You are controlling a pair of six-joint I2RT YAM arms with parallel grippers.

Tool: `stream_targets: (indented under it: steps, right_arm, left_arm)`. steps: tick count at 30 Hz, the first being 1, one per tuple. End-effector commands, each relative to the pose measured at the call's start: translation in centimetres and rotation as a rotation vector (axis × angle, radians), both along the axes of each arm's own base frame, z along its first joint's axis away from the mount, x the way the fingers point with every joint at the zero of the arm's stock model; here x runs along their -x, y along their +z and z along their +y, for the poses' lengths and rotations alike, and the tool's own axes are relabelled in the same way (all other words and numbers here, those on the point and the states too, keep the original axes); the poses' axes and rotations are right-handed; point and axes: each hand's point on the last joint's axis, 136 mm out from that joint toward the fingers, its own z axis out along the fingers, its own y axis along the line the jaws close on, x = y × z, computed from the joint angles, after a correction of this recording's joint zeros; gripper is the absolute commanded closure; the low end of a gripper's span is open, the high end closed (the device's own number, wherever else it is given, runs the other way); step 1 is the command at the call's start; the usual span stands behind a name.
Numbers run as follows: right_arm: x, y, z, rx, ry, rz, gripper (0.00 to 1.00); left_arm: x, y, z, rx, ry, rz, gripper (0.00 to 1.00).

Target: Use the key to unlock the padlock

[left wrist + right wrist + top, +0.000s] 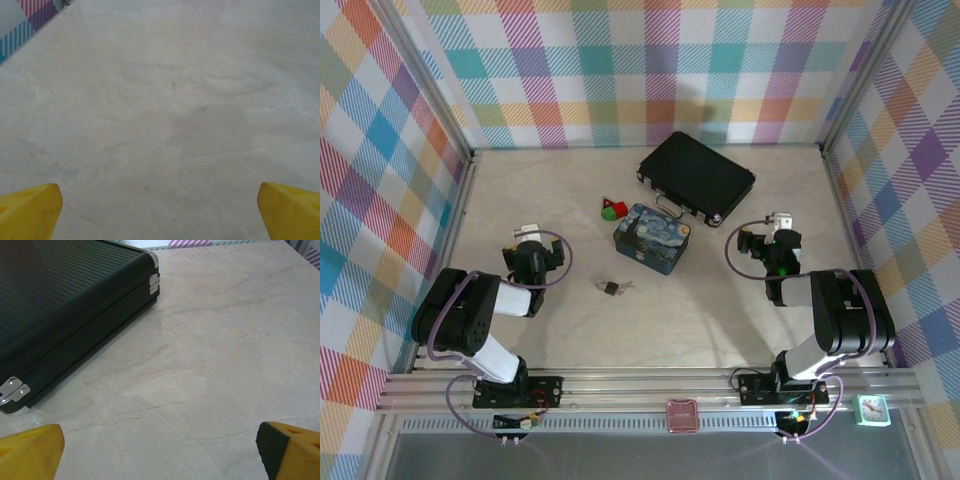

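Padlock (610,288) lies on the worktop (720,310) between the arms, key (627,287) just beside it, both near the blue tin (652,238). Left gripper (528,234) and right gripper (780,220) stand wide and empty, well apart from the padlock.

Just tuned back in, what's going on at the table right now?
Nothing is being handled yet. The padlock lies on the table between the two arms, with the key right next to it, on the side toward the right arm. The left gripper and the right gripper are both open and empty, each off to its own side of the lock. A blue tin, a black case and a red-and-green block sit farther back.
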Motion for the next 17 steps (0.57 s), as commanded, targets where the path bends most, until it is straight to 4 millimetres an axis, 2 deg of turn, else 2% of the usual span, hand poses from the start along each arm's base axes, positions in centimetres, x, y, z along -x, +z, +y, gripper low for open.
stream_targets:
  steps: [1, 17]
  right_arm:
    - [-0.51, 1.35, 0.26, -0.015, 0.013, -0.050, 0.01]
    - [-0.53, 1.37, 0.33, -0.016, 0.016, -0.049, 0.01]
  left_arm:
    - [-1.43, 1.93, -0.24, 0.009, -0.026, -0.068, 0.00]
    - [-1.62, 1.77, 0.02, 0.037, -0.033, -0.057, 0.00]
